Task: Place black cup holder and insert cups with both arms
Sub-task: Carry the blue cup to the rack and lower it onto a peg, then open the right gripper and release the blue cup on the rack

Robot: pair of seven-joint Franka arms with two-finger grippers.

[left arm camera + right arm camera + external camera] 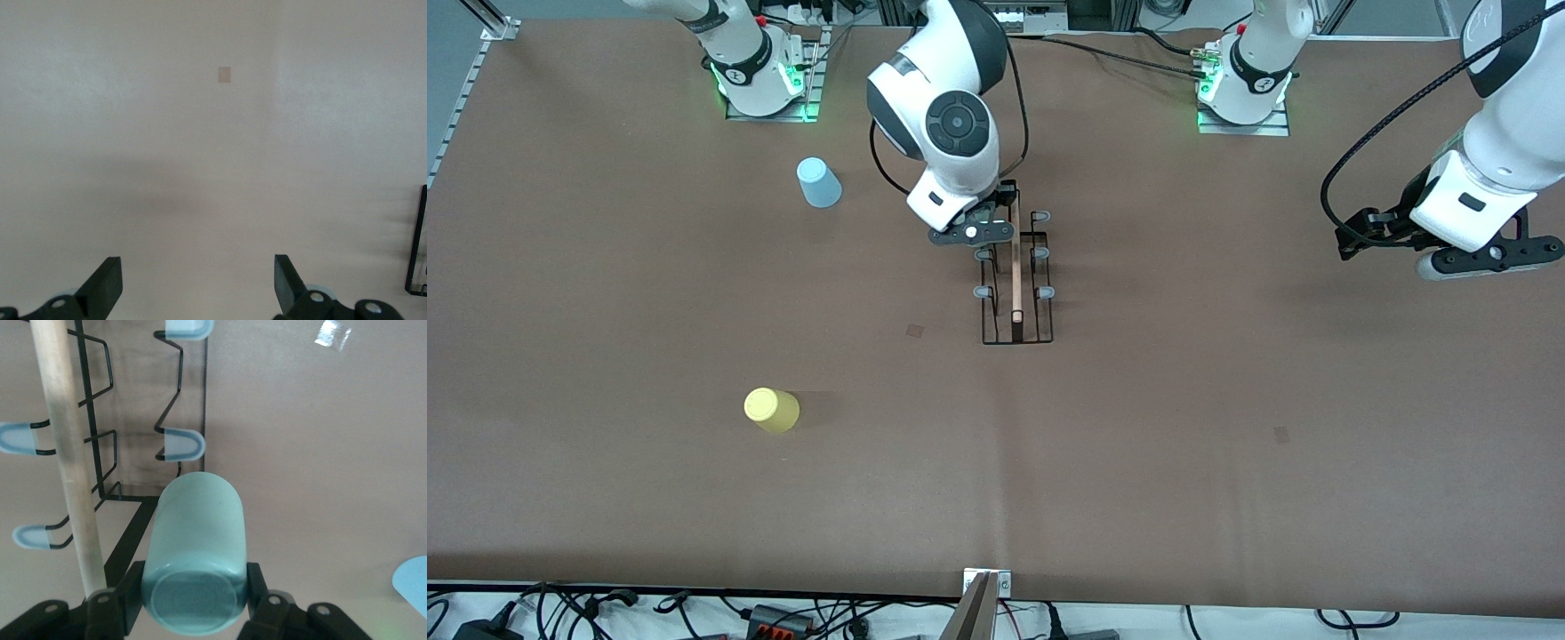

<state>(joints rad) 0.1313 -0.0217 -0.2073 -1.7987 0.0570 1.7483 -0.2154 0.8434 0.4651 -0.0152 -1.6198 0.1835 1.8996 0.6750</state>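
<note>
On the brown counter [1227, 427] the black cup holder [1017, 293] stands upright near the middle, its wooden rod running toward and away from the front camera. The right tool [193, 613] hangs over the holder's end nearest the bases, clamped on the pale green cup [195, 553], mouth seemingly toward a grey-tipped peg [183, 444] just ahead. The left tool [198, 283] waits, fingers apart, over bare counter at its own end. The blue cup [818, 182] and yellow cup [772, 410] sit well apart toward the right arm's end.

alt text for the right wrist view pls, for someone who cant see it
The right gripper holds a pale green cup sideways between its fingers, close above the black cup holder, beside its wooden rod handle and near a grey-tipped peg. A light blue cup's edge shows on the brown table.
</note>
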